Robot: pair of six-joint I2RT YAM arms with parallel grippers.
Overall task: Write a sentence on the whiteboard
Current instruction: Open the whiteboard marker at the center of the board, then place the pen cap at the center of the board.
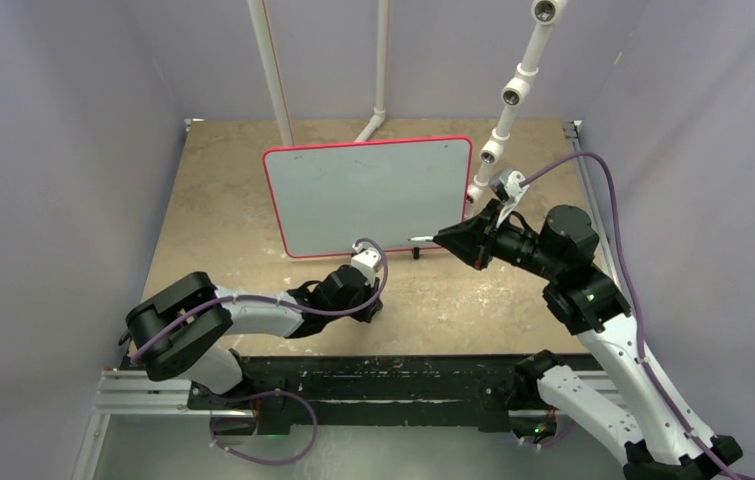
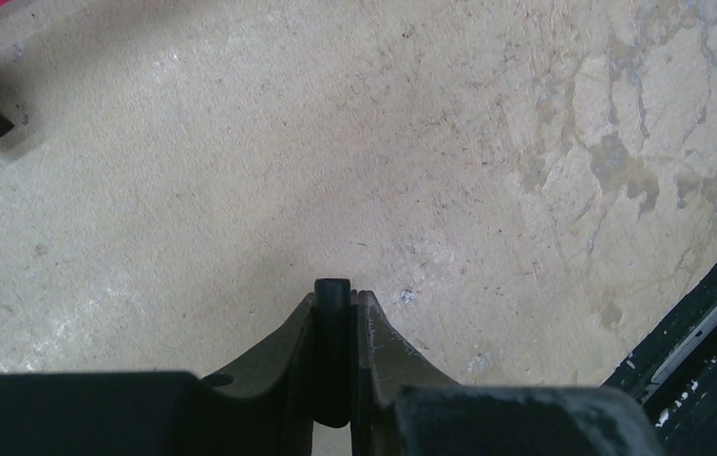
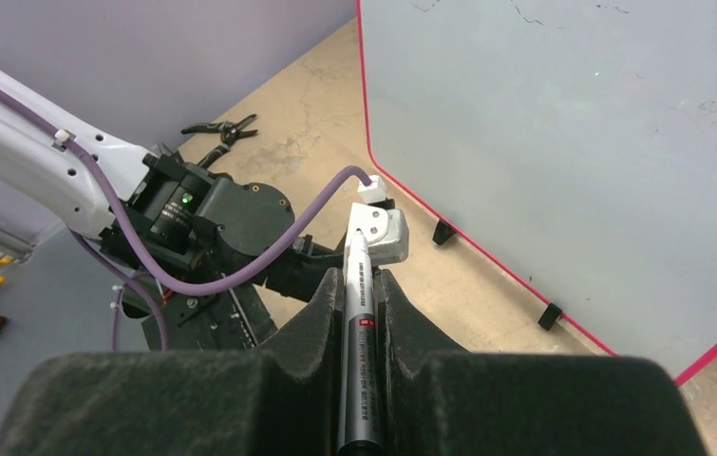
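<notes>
Two end effectors, both closed. Right end effector [image 3: 360, 283]: fingers clamped on a silver-and-black marker [image 3: 356, 361] that lies along the gap between them, tip forward. Left end effector [image 2: 335, 296]: fingers drawn together about a small black piece [image 2: 332, 342] of uncertain kind, pointing down at the bench [image 1: 223, 220]. The marker tip lies near the lower right corner of the whiteboard [image 1: 373, 195]; contact cannot be told. The whiteboard stands on small black feet [image 3: 443, 231] mid-bench, beyond both arms
</notes>
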